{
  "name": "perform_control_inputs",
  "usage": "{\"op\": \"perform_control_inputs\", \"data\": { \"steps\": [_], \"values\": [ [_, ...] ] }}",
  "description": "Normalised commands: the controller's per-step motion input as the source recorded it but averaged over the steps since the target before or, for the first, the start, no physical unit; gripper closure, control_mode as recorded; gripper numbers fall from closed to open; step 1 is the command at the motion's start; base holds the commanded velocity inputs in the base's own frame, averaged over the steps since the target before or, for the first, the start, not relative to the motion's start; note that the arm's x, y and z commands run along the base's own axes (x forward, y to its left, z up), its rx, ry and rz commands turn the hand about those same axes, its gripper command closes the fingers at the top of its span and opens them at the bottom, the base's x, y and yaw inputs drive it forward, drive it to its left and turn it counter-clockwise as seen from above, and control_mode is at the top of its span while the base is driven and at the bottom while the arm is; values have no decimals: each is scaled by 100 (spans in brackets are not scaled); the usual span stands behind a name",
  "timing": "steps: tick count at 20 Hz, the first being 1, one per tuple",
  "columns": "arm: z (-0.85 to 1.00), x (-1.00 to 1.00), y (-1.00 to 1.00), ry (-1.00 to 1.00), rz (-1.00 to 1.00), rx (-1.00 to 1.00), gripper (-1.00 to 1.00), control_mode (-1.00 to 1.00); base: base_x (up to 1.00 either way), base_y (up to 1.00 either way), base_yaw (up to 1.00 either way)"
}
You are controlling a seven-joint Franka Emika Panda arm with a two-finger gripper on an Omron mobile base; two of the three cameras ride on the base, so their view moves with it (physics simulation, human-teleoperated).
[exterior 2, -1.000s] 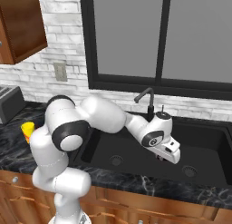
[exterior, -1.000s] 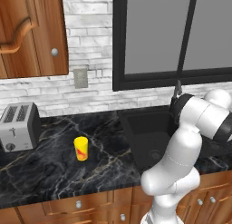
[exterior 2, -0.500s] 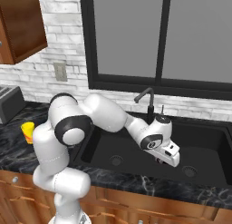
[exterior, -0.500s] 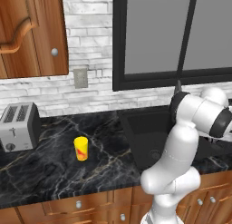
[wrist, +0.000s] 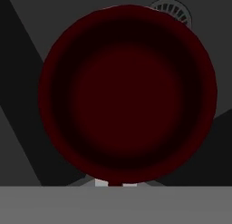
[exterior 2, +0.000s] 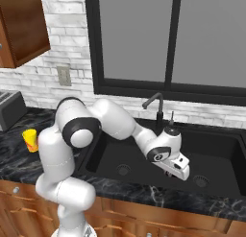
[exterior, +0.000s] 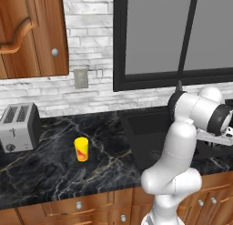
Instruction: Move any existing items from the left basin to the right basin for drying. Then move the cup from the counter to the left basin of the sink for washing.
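sink: my arm reaches over the black double sink, whose thin black faucet rises at the back rim.
left basin: the left basin shows its round drain on the bare floor; I see nothing lying in it.
right basin: the right basin lies below my hand; its grated drain peeks out past the bowl's edge in the hand view.
dark red bowl: a round dark red bowl sits right in front of my hand camera, hollow side toward me, above the right basin's floor.
pincer: my pincer is narrowed almost fully, nipping the bowl's handle at the bottom of the hand view.
cup: the yellow cup stands upright on the counter, near the toaster, well apart from my pincer.
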Motion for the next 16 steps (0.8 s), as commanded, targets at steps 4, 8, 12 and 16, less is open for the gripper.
{"op": "perform_control_inputs", "data": {
  "steps": [4,8,12,16],
  "values": [
    [-18,0,0,0,0,0,100,-100,0,0,0],
    [-17,0,0,0,0,0,100,-100,0,0,0],
    [-13,0,0,0,1,0,100,-100,0,0,0],
    [-15,0,0,0,2,0,100,-100,0,0,0]
  ]
}}
